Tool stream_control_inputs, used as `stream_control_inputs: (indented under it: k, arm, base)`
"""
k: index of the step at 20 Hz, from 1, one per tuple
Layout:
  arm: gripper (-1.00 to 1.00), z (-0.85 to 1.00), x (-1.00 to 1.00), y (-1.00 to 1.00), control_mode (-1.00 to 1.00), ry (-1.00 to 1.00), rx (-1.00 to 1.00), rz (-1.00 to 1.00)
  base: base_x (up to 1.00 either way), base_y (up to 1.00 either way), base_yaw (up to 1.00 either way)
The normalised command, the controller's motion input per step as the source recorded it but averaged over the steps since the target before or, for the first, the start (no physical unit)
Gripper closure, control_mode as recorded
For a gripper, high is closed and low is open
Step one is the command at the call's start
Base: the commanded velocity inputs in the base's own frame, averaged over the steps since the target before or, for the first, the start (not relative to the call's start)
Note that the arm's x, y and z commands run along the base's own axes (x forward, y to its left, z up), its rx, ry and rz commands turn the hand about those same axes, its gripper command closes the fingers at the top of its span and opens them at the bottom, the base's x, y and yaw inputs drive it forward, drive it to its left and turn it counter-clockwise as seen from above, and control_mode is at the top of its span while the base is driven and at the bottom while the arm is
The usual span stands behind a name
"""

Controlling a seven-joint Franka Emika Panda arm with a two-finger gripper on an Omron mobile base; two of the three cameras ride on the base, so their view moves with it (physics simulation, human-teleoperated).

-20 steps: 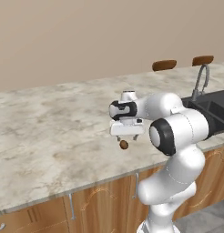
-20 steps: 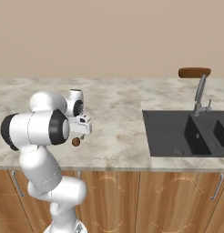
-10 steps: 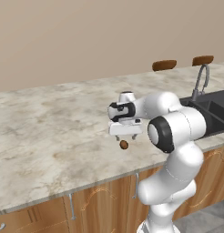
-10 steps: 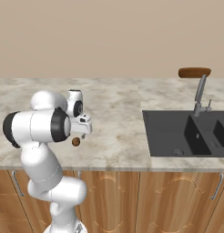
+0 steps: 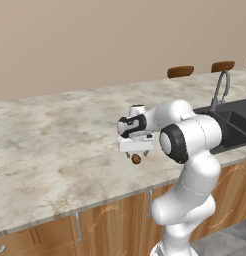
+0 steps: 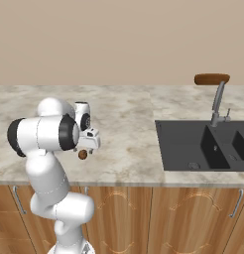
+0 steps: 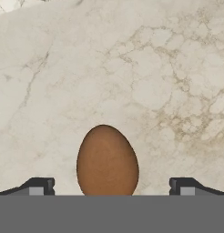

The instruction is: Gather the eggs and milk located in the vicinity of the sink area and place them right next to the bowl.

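The marble counter (image 5: pixel 55 135) stretches wide and mostly bare, with the dark sink (image 6: pixel 203 144) and its curved faucet (image 6: pixel 217 104) set into it off toward the right end. By the look of things the job is at an early stage: no egg can be seen resting beside a bowl, and the bowl, the milk carton and the second egg are nowhere to be found here, so nearly everything seems left to do. The white arm (image 5: pixel 187 145) reaches over the near part of the counter, well apart from the sink. Its claw (image 7: pixel 108 187) points down with the tips spread wide, one on each side of a single egg (image 7: pixel 107 162) without touching it. That egg is small, smooth and plain brown, narrower at one end, and it sits on the counter just below the hand (image 5: pixel 136 159), near the front edge.
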Motion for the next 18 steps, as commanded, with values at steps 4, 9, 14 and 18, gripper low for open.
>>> stream_control_inputs:
  k: [4,9,14,18]
  arm:
    - [-1.0,-0.22,0.0,0.08,-1.0,0.0,0.0,0.0]
    - [-1.0,-0.24,0.0,0.01,-1.0,0.0,0.0,0.0]
    - [-1.0,-0.14,0.0,0.0,-1.0,0.0,-0.01,0.0]
    - [1.0,0.0,0.0,0.0,-1.0,0.0,0.0,0.0]
  base:
    - [0.0,0.0,0.0]
    - [0.0,0.0,0.0]
    - [0.0,0.0,0.0]
    - [0.0,0.0,0.0]
